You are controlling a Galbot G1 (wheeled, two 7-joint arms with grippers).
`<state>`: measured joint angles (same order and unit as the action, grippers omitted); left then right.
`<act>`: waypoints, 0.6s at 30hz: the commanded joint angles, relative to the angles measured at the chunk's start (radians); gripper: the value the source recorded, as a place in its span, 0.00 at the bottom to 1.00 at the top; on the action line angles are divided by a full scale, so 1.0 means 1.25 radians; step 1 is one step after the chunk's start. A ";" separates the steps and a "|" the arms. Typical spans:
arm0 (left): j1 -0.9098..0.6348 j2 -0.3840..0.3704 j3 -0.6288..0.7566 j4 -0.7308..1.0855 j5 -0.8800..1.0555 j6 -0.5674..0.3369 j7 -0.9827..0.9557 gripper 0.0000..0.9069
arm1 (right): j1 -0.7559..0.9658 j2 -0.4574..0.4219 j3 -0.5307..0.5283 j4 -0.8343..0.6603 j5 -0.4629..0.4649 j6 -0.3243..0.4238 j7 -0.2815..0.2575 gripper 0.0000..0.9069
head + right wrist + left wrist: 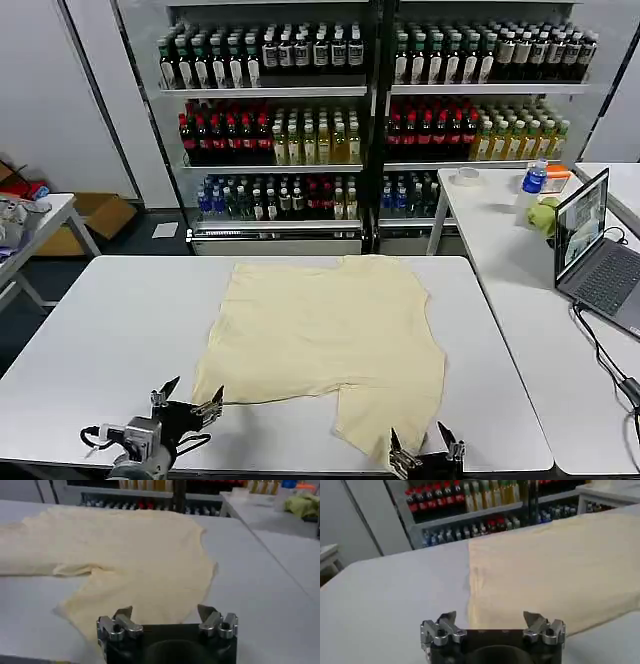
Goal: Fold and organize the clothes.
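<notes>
Centrally on the white table lies the plain cream-yellow fabric garment, spread flat — its near hem facing both grippers. Left gripper, fingers apart, sits beside the hem's left corner; right gripper, likewise spread, overlaps the lower-right flap — probably nearer.

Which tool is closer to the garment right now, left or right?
Right. The right tool, open, sits at the near edge of the cream garment, at its sleeve. The left tool, also open, is at the garment's near-left corner, slightly off the fabric over the table.
</notes>
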<state>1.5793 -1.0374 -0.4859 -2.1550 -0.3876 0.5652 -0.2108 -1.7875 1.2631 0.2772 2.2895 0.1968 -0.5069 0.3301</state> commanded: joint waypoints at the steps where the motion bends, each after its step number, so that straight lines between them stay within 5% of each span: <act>1: -0.014 0.005 0.004 0.026 -0.008 0.010 0.000 1.00 | 0.001 -0.002 -0.006 -0.003 0.001 -0.002 0.001 1.00; 9: -0.039 0.000 0.020 0.077 -0.039 0.011 -0.004 1.00 | -0.002 0.000 -0.004 -0.003 0.012 -0.006 0.004 1.00; 10: -0.043 0.000 0.022 0.085 -0.040 0.011 -0.004 0.84 | -0.004 0.000 -0.004 -0.002 0.013 -0.007 0.005 1.00; 11: -0.046 0.000 0.022 0.090 -0.042 0.011 -0.006 0.30 | -0.005 -0.001 -0.004 -0.002 0.013 -0.007 0.005 1.00; 12: -0.047 0.000 0.023 0.093 -0.047 0.011 -0.008 0.01 | -0.006 -0.001 -0.004 0.000 0.014 -0.008 0.005 0.77; 13: -0.048 -0.001 0.023 0.096 -0.051 0.012 -0.009 0.01 | -0.007 -0.001 -0.003 0.002 0.015 -0.008 0.005 0.59; 15: -0.047 -0.001 0.023 0.096 -0.056 0.011 -0.006 0.01 | -0.009 -0.001 -0.003 0.003 0.016 -0.009 0.006 0.06; 18: -0.039 -0.002 0.023 0.091 -0.066 0.010 0.000 0.01 | -0.009 -0.001 -0.004 0.001 0.017 -0.007 0.009 0.00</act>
<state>1.5393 -1.0441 -0.4608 -2.0710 -0.4522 0.5715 -0.2120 -1.7969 1.2640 0.2647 2.2877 0.2194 -0.5149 0.3445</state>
